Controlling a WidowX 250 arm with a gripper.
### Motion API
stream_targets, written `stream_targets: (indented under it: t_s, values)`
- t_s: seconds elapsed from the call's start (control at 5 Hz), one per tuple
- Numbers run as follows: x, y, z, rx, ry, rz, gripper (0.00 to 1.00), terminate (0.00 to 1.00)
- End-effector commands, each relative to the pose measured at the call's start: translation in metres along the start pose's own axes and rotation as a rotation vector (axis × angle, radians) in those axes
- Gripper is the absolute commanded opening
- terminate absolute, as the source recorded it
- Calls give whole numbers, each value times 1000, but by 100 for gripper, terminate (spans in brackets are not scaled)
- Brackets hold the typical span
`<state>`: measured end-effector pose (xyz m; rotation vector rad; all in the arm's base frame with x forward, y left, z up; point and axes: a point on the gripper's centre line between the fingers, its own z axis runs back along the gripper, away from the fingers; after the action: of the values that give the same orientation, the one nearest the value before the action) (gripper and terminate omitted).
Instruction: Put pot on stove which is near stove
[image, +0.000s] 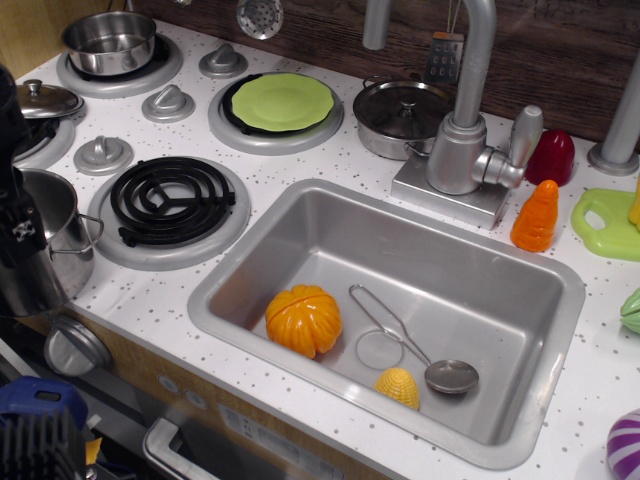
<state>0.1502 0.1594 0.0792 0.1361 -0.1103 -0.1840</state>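
Observation:
The tall steel pot (60, 250) stands at the counter's front left corner, with a wire loop handle facing the stove. The stove (172, 200), a black spiral coil in a silver ring, lies bare just right of the pot. My gripper (18, 232) is a dark shape at the left edge, down over the pot's left rim and opening. Its fingers are cut off by the frame edge and blend together, so I cannot tell whether they are open or shut.
A lime-green plate (281, 102) covers the back burner. A small steel pan (109, 42) sits on the far left burner. A lidded squat pot (403, 115) stands by the faucet (465, 130). The sink (235, 262) holds an orange squash, corn and a strainer.

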Motion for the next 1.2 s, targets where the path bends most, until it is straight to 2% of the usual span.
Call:
stream_targets:
  t_s: [0.0,0.6,0.8,1.0]
  values:
    - [-1,5,-15,9,-20,-6,100,0]
    - [0,-3,-45,-28,-22,35,100,0]
    - [4,0,-43,-28,-10,28,0,0]
    - [6,3,-42,-21,-6,19,0,0]
